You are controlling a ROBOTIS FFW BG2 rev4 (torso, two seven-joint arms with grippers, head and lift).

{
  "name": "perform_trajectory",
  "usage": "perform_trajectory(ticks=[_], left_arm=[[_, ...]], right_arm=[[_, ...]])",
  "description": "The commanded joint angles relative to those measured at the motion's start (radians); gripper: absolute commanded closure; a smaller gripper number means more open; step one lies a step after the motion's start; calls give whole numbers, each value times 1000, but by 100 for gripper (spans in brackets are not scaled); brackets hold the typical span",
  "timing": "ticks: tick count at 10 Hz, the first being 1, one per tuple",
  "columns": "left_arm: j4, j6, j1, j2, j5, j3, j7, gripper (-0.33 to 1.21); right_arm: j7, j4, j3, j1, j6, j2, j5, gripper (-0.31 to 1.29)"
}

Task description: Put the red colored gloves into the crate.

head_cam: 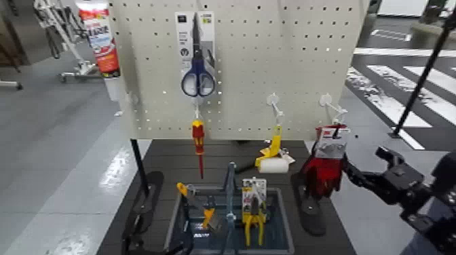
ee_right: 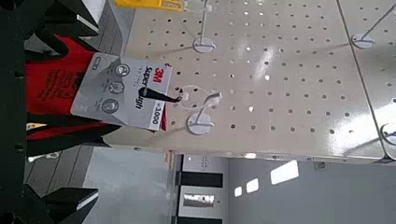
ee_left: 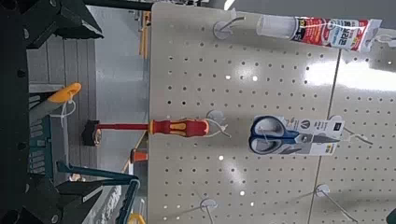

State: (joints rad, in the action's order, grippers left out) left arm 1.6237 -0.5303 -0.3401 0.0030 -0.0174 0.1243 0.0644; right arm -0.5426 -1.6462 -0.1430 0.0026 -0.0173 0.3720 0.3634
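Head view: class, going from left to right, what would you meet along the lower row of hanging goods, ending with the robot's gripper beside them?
Red-and-yellow screwdriver → yellow-handled paint roller with a white sleeve → red work gloves → right gripper, its fingers open.

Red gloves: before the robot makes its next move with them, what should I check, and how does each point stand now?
- Gloves hanging at the pegboard: ok
- Right gripper at the gloves, open: ok
- Gloves gripped firmly: not ok, the jaws stand apart on either side
- Crate below the board: ok
- Crate free of other things: not ok, pliers and a yellow-handled tool are in it
- Enough room left for the gloves: cannot tell
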Motion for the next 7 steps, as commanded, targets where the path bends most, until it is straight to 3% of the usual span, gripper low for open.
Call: perform_trajectory(ticks=[1,7], left_arm=[[-1,4,3,-112,-3,-2,8,15],[-5,10,9,-120,-7,0,25,14]], right_arm=[[-54,147,66,-119,36,35,23,9],[-142,345,169,-282,74,76,71,10]])
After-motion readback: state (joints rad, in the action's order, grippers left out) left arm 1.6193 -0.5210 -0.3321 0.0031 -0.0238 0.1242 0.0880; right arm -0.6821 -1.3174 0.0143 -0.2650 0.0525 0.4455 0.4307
